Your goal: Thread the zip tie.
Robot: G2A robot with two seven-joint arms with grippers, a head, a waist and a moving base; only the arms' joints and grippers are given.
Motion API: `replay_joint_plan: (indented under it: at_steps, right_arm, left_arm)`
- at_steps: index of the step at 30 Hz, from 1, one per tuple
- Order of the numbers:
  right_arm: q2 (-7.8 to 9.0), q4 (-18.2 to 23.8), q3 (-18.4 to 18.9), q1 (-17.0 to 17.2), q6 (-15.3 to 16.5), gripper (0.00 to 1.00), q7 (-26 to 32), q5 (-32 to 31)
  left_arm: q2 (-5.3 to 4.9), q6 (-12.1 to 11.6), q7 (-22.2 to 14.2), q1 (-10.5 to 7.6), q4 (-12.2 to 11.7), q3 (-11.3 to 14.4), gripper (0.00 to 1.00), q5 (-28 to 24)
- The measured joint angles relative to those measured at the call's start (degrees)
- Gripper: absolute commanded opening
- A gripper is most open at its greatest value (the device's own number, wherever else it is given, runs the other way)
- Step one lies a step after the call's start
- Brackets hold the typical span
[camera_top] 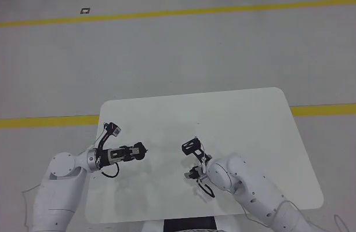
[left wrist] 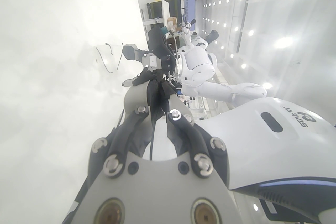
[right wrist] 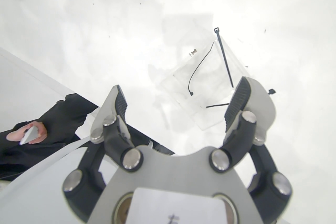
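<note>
Right gripper (right wrist: 181, 85) near zip ties (right wrist: 224, 58), bag (right wrist: 208, 116)

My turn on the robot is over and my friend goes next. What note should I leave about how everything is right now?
Left end effector: shut, with no zip tie seen in it.
Right end effector: open and empty, just above the ties.
Things: two zip ties lie loose on a clear sheet on the table. A third is partly hidden behind a finger.
Done: nothing is picked up or threaded yet.
Left: grab one tie, then push its tail through its head.
</note>
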State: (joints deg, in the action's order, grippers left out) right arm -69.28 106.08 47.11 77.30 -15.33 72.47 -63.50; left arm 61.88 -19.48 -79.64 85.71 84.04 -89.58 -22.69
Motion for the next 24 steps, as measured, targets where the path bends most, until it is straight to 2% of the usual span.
replay_joint_plan:
  at_steps: [21, 24]
  right_arm:
    - [-0.22, 0.2, 0.0, 0.3, -0.5, 1.00, 0.2, -3.2]
    - [-0.19, -0.2, 0.1, 0.9, 0.3, 1.00, -1.6, -3.6]
  left_arm:
    - [0.00, 0.0, 0.0, 0.00, 0.0, 0.0, 0.00, 0.0]
    - [0.00, 0.0, 0.0, 0.00, 0.0, 0.0, 0.00, 0.0]
